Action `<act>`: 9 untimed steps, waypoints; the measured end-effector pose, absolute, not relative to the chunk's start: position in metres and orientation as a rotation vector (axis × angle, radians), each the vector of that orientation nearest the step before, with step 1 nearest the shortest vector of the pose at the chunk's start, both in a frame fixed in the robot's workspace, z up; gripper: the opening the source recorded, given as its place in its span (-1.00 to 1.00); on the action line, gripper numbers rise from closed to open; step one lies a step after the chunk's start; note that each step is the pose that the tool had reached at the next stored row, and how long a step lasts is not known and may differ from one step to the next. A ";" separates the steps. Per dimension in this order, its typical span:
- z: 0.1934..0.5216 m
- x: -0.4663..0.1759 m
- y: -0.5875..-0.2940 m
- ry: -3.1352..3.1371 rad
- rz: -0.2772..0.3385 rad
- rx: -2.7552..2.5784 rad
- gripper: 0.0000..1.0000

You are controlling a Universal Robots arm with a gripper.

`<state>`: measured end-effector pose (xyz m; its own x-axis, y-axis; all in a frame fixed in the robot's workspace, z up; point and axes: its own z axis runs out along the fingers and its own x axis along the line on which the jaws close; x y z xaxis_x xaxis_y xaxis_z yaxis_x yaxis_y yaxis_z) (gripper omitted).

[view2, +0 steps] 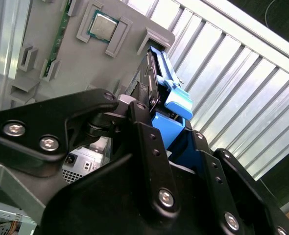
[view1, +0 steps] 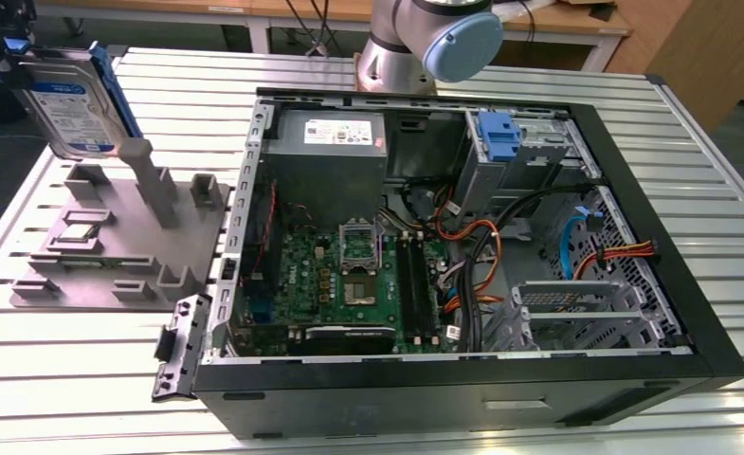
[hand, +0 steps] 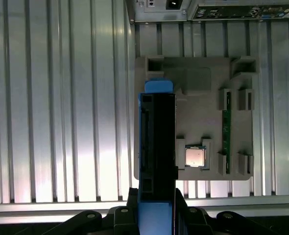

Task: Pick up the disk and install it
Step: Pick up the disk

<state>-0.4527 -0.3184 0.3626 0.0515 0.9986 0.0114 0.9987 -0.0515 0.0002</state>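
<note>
Disk (hand: pixel 156 142) sits clamped between the black fingers (view2: pixel 149 142) of the gripper (hand: pixel 156 210), which press on both faces of its blue carrier. It is held on edge, label facing out in the exterior view, over one side of the grey fixture (view1: pixel 106 237) at that view's left. A processor chip (hand: pixel 195 156) and a green memory stick (hand: pixel 226 132) rest in the fixture's pockets. The open computer case (view1: pixel 473 379) lies beside the fixture on the slatted metal table (view1: pixel 81 379).

Open computer case (view1: pixel 473 389) sits centre-right in the exterior view on the ribbed bench (view1: pixel 68 379). Grey fixture (view1: pixel 132 256) at left carries a processor chip (view1: pixel 81 230).
</note>
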 end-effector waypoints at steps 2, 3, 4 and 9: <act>0.363 -0.453 -0.318 -2.158 -0.013 -2.272 -0.27; 0.363 -0.453 -0.318 -2.158 -0.013 -2.272 -0.27; 0.363 -0.453 -0.318 -2.158 -0.013 -2.272 -0.27; 0.366 -0.453 -0.318 -2.158 -0.013 -2.272 -0.27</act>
<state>-0.4527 -0.3184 0.3655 0.0514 0.9986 0.0113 0.9987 -0.0514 0.0002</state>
